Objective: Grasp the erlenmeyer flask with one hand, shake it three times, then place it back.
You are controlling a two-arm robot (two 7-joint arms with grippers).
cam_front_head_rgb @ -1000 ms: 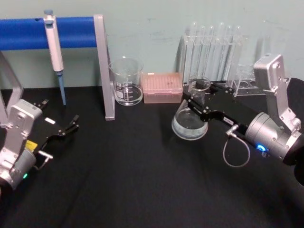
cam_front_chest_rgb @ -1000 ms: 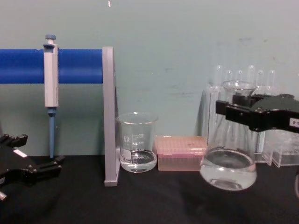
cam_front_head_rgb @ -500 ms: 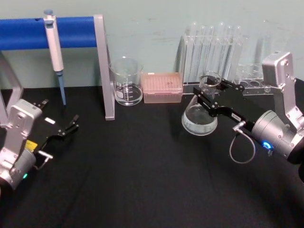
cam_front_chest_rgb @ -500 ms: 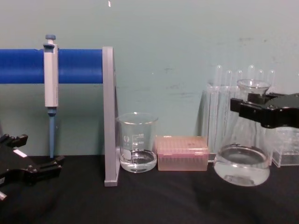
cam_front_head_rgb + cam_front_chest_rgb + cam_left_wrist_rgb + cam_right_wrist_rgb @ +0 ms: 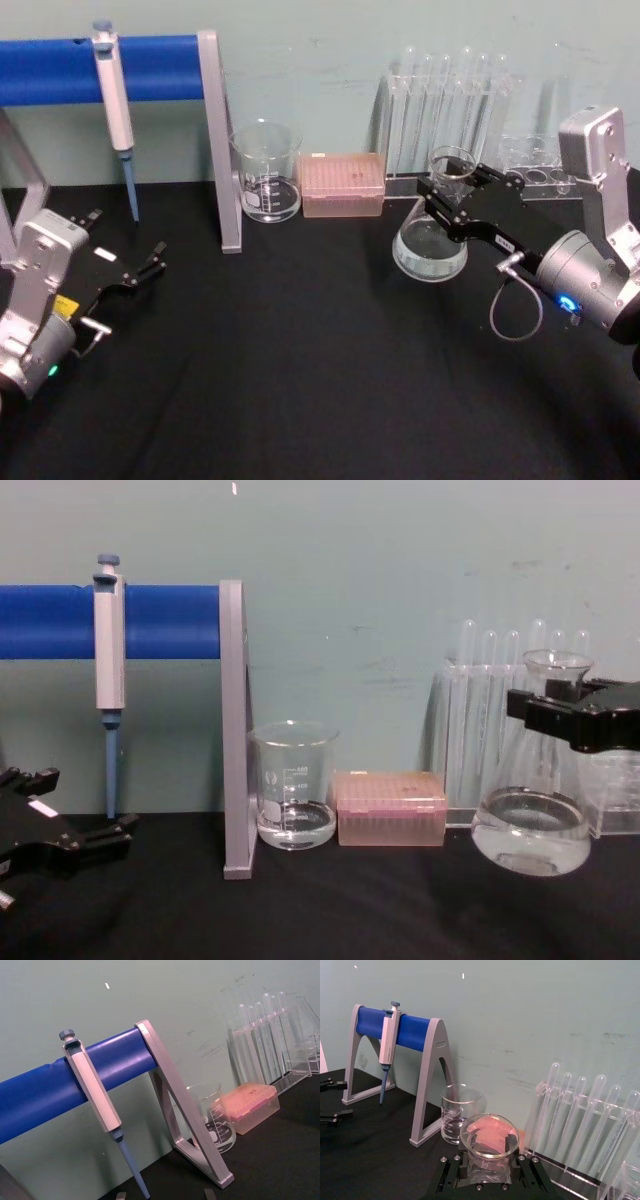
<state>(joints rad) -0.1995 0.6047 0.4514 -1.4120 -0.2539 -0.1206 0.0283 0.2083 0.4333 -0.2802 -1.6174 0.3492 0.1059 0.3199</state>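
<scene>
The erlenmeyer flask is clear glass with a little liquid in its wide base. It is held upright in the air at the table's right, in front of the test tubes. My right gripper is shut on its neck just under the flared rim. From the chest, the flask has its base above the table, and the right gripper clamps the neck. The right wrist view looks down onto the flask's rim. My left gripper is parked open at the far left.
A glass beaker and a pink tip box stand at the back centre. Behind the flask is a rack of test tubes. A pipette hangs on the blue-barred stand at the back left.
My right gripper carried the flask to the right. It stayed upright and raised. The left arm stayed still.
</scene>
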